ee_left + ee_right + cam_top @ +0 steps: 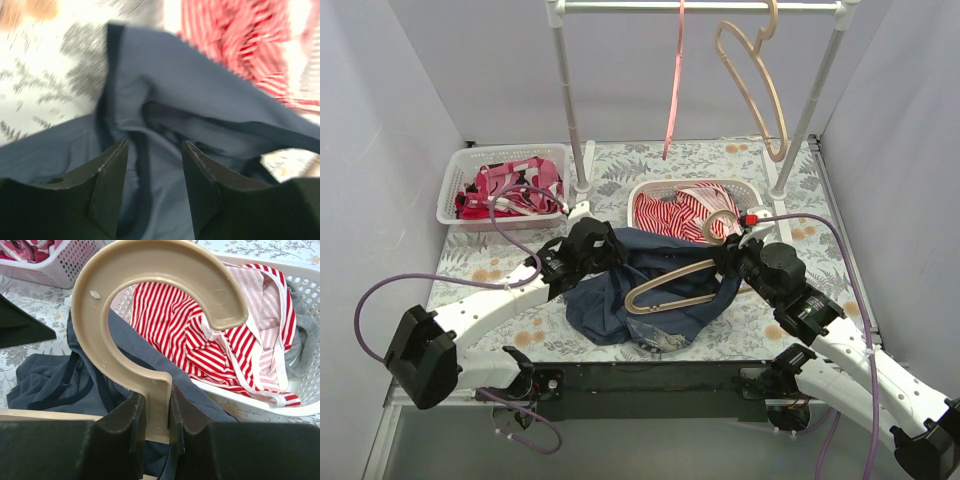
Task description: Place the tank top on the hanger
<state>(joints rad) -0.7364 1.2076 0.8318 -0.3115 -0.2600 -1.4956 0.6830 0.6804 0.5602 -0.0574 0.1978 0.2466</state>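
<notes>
Top view: I saw the tank top (605, 305) lying crumpled on the flowered table (490, 268), near its front edge and between the two arms. The hanger (670, 279) lay across the cloth, its hook pointing toward the white basket (655, 188) that held the striped garment (670, 215).

Right gripper (732, 256): in the right wrist view its fingers (127, 425) were pressed on the hanger (125, 270) at the neck just below the hook. That gripper (157, 415) was pinching the hanger firmly. The hook curved up in front of the striped garment (200, 340), with the tank top (50, 375) underneath.

Left gripper (610, 243): it sat at the far left edge of the tank top. In the left wrist view the gripper (152, 165) was spread, with its fingers (107, 180) apart over a fold of the tank top (200, 90). That view was blurred, so I could not tell whether the fingers touched the cloth.

On the rail (700, 6), a pink hanger (675, 80) and a second tan hanger (755, 85) hung.
</notes>
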